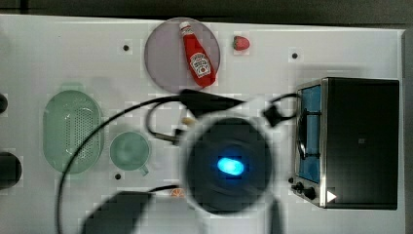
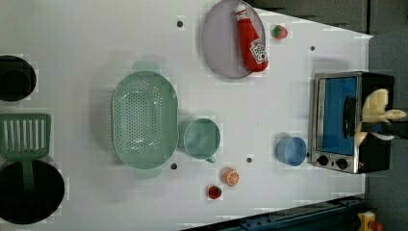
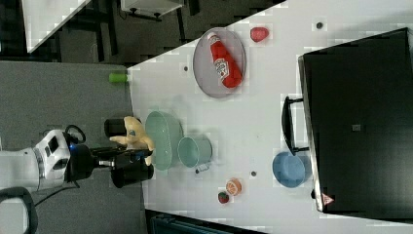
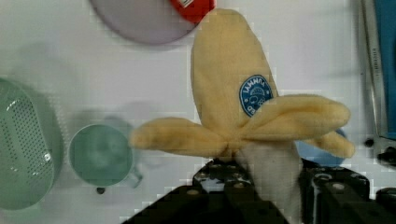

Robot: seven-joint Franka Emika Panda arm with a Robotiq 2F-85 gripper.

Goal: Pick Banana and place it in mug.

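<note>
The banana is a soft, fluffy plush toy with floppy peel flaps, so it looks light and squashy. The gripper is closed on it near where the flaps meet, holding it high in the air, well away from the mug.

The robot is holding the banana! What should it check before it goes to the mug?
1. Banana held: ok. The tool is shut on the banana, which hangs clear of the table.
2. Mug upright: ok. The mug stands with its mouth up.
3. Mug empty: ok, nothing shows inside it.
4. Banana over the mug: not ok. In the wrist view the mug sits off to one side.
5. Room around the mug: not ok. The colander sits right beside it.
6. Banana fits: cannot tell.
</note>
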